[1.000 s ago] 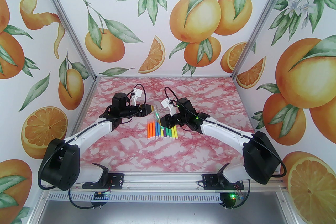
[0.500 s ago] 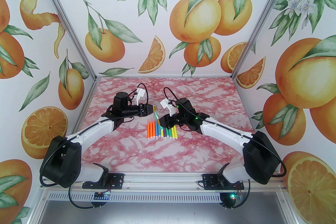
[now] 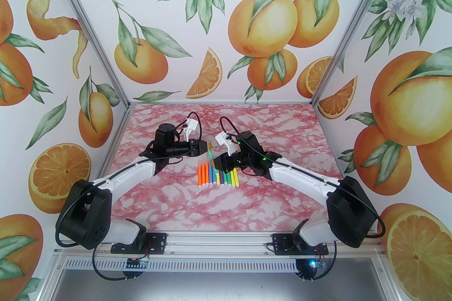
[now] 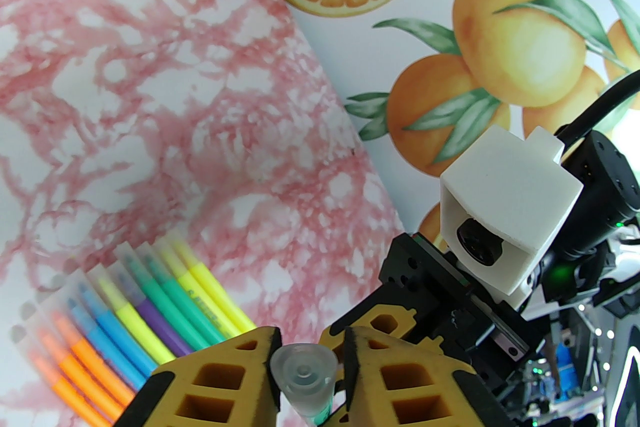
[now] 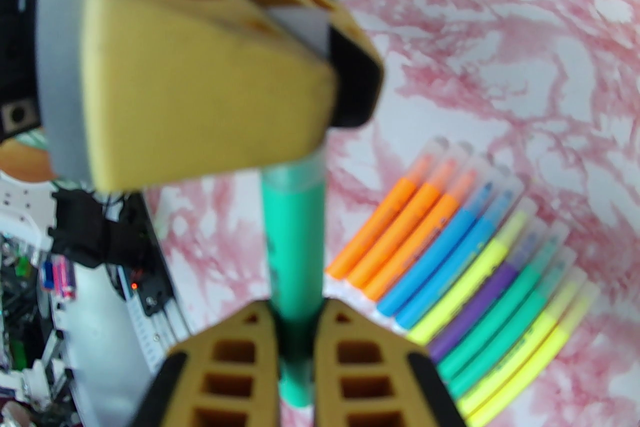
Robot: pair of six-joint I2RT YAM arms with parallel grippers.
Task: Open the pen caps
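I see the right end effector (image 5: 297, 315) clamped on the barrel of a green marker (image 5: 294, 235), holding it lifted above the worktop (image 3: 282, 137). The left end effector (image 4: 307, 347) is closed around that marker's clear cap (image 4: 304, 370), with its pads against both sides. The other markers (image 3: 217, 176) lie capped in a tight row on the worktop, just beside the right end effector.

We've got a pink-and-white marbled bench (image 3: 169, 200) here, with a tidy row of markers (image 3: 217, 178) lying side by side near its middle: orange, blue, yellow, purple, green.
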